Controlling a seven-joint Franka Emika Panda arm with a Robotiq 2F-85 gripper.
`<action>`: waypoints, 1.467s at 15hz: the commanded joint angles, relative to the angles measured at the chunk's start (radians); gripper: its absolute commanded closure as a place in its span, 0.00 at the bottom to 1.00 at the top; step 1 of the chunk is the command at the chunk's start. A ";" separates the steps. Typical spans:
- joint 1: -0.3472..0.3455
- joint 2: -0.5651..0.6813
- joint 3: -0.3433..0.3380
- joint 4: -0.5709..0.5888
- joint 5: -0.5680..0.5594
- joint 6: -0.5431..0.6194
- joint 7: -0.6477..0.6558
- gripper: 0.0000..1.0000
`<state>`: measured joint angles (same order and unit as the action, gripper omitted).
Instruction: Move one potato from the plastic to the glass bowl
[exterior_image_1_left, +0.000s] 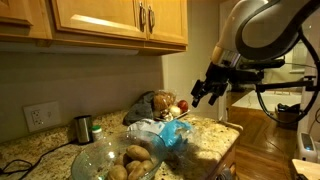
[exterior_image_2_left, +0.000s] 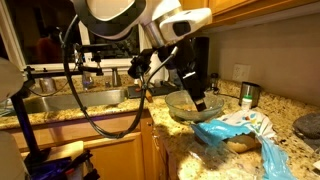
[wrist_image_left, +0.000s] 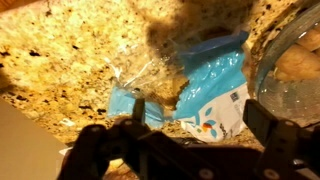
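Note:
The light-blue crinkly plastic (exterior_image_1_left: 168, 132) lies on the granite counter next to the glass bowl (exterior_image_1_left: 100, 158), which holds several potatoes (exterior_image_1_left: 136, 155). In the wrist view the plastic (wrist_image_left: 210, 80) is right below my gripper (wrist_image_left: 200, 125), with brownish lumps showing through its clear part (wrist_image_left: 160, 78); I cannot tell if they are potatoes. The glass bowl's rim (wrist_image_left: 285, 100) is at the right edge. My gripper (exterior_image_1_left: 208, 93) hangs open and empty above the plastic. It also shows in an exterior view (exterior_image_2_left: 197, 100), in front of the bowl (exterior_image_2_left: 180, 108) and above the plastic (exterior_image_2_left: 235, 130).
A metal cup (exterior_image_1_left: 83, 128) stands by the wall near an outlet (exterior_image_1_left: 37, 116). Other groceries (exterior_image_1_left: 160, 103) sit behind the plastic. A sink (exterior_image_2_left: 70, 100) lies beyond the bowl. Wooden cabinets (exterior_image_1_left: 100, 20) hang overhead. The counter edge (exterior_image_2_left: 175, 135) is close.

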<state>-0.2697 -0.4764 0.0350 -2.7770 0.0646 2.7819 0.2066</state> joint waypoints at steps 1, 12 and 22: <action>-0.049 0.068 -0.011 0.002 -0.042 0.075 0.054 0.00; -0.059 0.211 -0.048 0.082 -0.028 0.130 0.090 0.00; -0.087 0.285 -0.040 0.118 -0.085 0.139 0.122 0.00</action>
<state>-0.3439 -0.2447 0.0037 -2.6942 0.0230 2.9235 0.2838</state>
